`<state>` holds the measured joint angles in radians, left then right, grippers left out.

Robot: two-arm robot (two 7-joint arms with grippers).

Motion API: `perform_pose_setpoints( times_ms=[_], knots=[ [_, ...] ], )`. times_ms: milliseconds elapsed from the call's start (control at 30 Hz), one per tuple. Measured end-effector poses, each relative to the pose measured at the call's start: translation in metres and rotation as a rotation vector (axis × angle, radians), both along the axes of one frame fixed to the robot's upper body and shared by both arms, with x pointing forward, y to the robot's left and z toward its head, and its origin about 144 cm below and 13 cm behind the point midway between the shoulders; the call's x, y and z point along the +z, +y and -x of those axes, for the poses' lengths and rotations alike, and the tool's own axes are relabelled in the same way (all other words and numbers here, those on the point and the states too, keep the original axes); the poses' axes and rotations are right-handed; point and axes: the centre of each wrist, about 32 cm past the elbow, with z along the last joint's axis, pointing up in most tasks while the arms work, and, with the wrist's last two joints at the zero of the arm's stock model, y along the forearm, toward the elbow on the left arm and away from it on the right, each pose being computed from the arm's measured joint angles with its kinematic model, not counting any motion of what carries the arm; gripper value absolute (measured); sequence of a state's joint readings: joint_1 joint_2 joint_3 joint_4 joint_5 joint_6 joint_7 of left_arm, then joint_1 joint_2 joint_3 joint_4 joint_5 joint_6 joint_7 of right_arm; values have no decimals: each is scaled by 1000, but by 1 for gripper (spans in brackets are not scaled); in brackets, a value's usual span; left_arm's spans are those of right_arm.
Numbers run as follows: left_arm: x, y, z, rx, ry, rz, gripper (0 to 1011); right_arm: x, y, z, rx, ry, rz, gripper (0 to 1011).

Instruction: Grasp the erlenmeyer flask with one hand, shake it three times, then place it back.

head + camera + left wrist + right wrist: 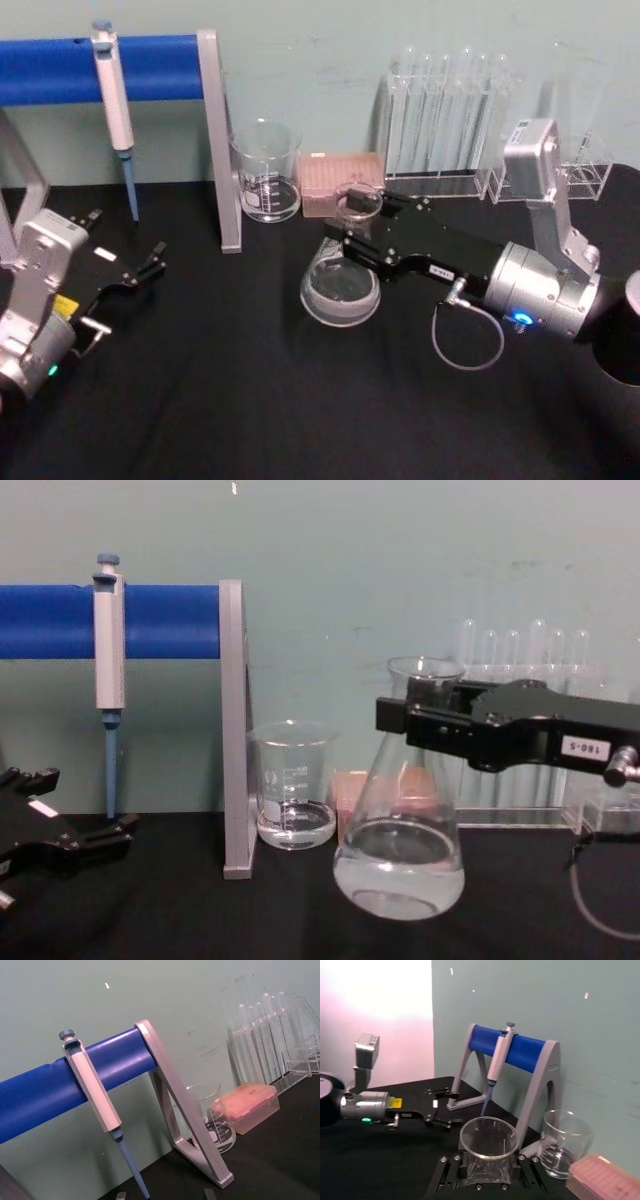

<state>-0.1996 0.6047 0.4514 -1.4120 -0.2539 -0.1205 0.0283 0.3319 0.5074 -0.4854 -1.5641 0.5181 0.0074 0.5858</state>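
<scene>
erlenmeyer flask (398, 845): centre-right of chest view, low over the black table (200, 920); we cannot tell if it touches.
axis: near upright, mouth up, neck leaning slightly frame-right.
right gripper (415, 718): enters from right edge, clenched on the flask neck.
label (583, 747): we read "180-5".
left gripper (150, 265): lower left of head view, released, holding nothing.

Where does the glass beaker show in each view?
Head view: beaker between the stand's grey leg and the pink tip box.
Left wrist view: beaker behind that leg, beside the pink box.
Right wrist view: beaker at the leg's foot.
Chest view: beaker just right of the leg.
Shared landmark: the grey leg.
</scene>
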Motion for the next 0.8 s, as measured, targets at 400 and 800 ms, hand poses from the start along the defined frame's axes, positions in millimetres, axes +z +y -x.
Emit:
perform_pose_setpoints(
  times_ms=[400,800],
  knots=[
    [0,0,0,0,0,0,1001,-1,13,2,130,7,1,456],
    [0,0,0,0,0,0,1001,-1,27,7,267,16,20,456]
  ],
)
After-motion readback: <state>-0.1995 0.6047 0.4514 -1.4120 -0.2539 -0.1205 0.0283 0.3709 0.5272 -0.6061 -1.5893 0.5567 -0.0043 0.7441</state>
